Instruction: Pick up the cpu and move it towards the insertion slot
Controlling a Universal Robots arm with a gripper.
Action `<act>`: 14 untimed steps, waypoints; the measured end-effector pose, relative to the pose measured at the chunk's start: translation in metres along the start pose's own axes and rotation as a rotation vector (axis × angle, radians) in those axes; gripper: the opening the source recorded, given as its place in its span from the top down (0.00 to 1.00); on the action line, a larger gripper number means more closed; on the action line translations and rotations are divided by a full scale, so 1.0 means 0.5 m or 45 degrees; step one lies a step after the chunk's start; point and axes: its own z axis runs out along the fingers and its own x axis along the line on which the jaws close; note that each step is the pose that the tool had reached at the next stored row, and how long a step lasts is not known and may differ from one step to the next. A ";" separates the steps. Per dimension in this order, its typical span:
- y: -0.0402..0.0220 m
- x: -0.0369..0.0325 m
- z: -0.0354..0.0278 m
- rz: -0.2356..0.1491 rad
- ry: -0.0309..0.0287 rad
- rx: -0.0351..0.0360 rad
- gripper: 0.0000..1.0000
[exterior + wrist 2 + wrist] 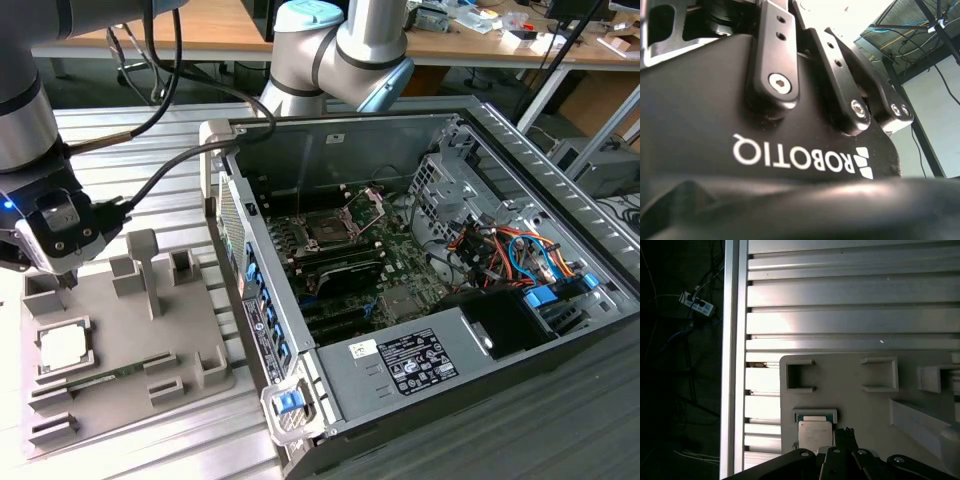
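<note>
Exterior view: the tool (68, 277), pressed together, is held over the grey fixture (115, 325), near the cpu (62, 345) seated in it; the insertion slot (328, 228) lies well apart.

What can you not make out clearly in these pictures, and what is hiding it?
First wrist view: one edge of the cpu is covered by the gripper.
Exterior view: the contacts inside the insertion slot are too small to tell.
Exterior view: the memory stick is partly hidden by its holders on the grey tray.

A ribbed aluminium table (140, 150) carries a grey holder tray (195, 322) and an open computer case (330, 150).
</note>
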 end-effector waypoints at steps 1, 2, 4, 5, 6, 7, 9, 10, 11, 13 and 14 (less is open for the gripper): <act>0.000 0.000 0.000 0.000 0.0001 0.0001 0.89; 0.000 0.000 0.001 0.000 0.0000 0.0000 0.89; 0.000 0.000 0.002 0.000 0.0000 0.0001 0.89; 0.000 0.000 0.005 0.000 -0.0001 0.0000 0.89; 0.000 0.000 0.007 0.000 -0.0001 0.0000 0.89; 0.000 0.000 0.008 0.000 0.0000 0.0000 0.89; 0.000 0.000 0.009 0.000 0.0000 0.0000 0.89; 0.000 0.000 0.009 0.000 -0.0001 0.0000 0.89; 0.000 0.000 0.009 0.000 0.0000 0.0000 0.89; 0.000 0.000 0.010 0.000 0.0000 0.0000 0.89; 0.000 0.000 0.011 0.000 0.0000 0.0000 0.89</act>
